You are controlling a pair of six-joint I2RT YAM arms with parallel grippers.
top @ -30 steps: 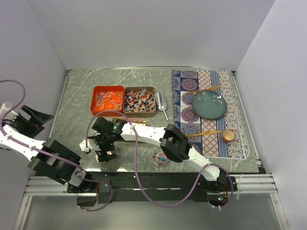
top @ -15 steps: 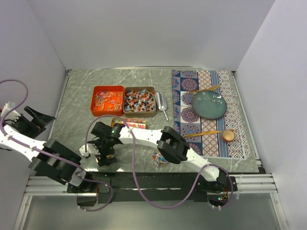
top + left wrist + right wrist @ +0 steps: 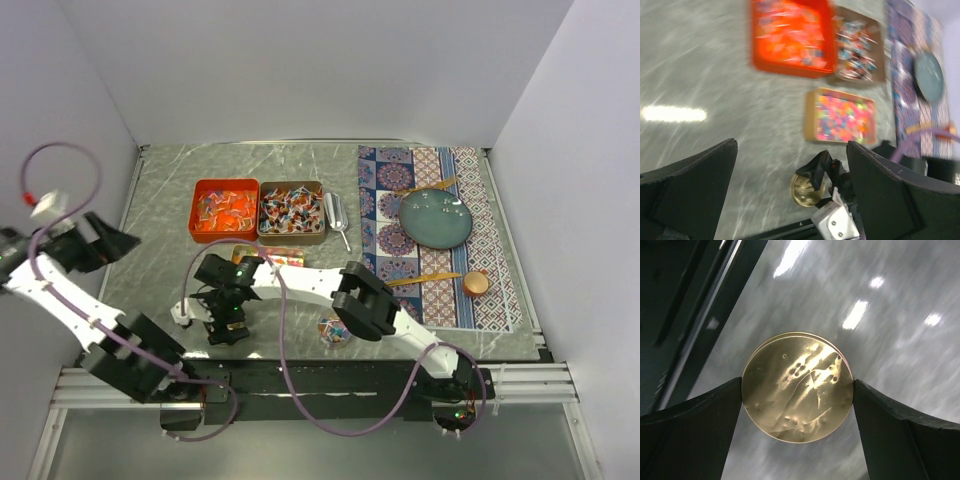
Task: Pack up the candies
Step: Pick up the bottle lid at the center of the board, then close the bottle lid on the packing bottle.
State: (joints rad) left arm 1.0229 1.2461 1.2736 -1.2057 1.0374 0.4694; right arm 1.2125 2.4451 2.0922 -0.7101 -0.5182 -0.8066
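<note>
Candies [image 3: 290, 210] are lying loose in three containers. One batch is filling the orange tray [image 3: 193, 222], and twisted wrapped ones are sitting in the brown tray [image 3: 292, 238] touching the orange tray's right side. Bright beads are sitting in a box [image 3: 810, 116] just nearer the arms than the orange tray. The right hand [image 3: 798, 390] is reaching down nearer the arms again, fingers spread wide and straddling a round gold lid [image 3: 797, 370] lying flat on the tabletop [image 3: 900, 300]. Its tips are right at the rim, and I cannot tell whether they are squeezing. The left hand [image 3: 790, 150] is hovering spread and empty, off to the orange tray's left. These sweets are looking featherlight, slick and prone to scattering, the beads likely rolling. Pinching a wrapper's twisted end, or scooping, is looking safest.
</note>
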